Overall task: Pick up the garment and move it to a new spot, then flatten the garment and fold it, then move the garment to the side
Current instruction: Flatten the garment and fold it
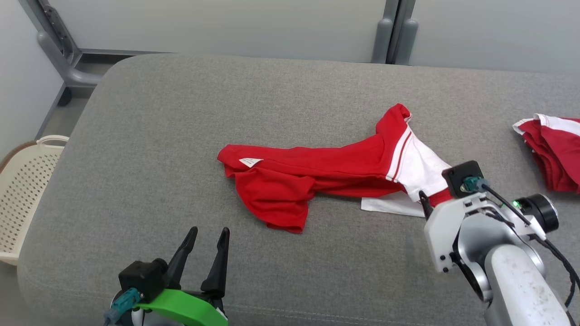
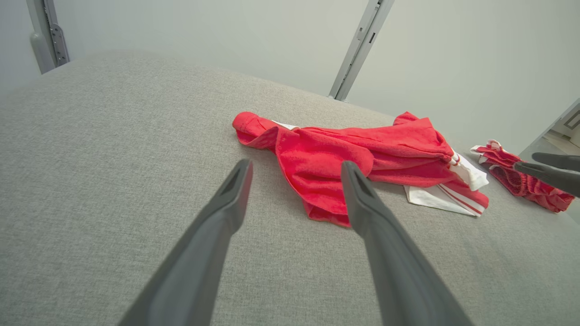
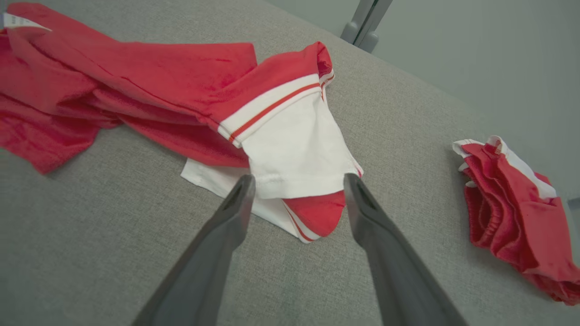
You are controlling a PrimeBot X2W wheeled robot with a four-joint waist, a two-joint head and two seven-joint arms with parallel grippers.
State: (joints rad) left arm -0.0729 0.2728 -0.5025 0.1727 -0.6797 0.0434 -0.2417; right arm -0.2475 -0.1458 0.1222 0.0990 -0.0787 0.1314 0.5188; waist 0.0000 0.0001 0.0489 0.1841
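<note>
The garment (image 1: 317, 176), a red shirt with white panels and red stripes, lies crumpled in the middle of the grey cushion (image 1: 149, 136). My left gripper (image 1: 208, 232) stands open near the cushion's front edge, short of the garment's red lower fold (image 2: 317, 181), nothing between its fingers. In the right wrist view my right gripper (image 3: 299, 180) is open, its tips on either side of the white hem (image 3: 294, 158) at the garment's right end. I cannot tell whether they touch the cloth. From the head, the pale right wrist (image 1: 457, 226) covers most of those fingers.
A second red and white garment (image 1: 553, 154) lies bunched at the cushion's right edge. A cream perforated basket (image 1: 27, 181) stands on the floor to the left. Grey frame posts (image 1: 389, 31) rise behind the cushion.
</note>
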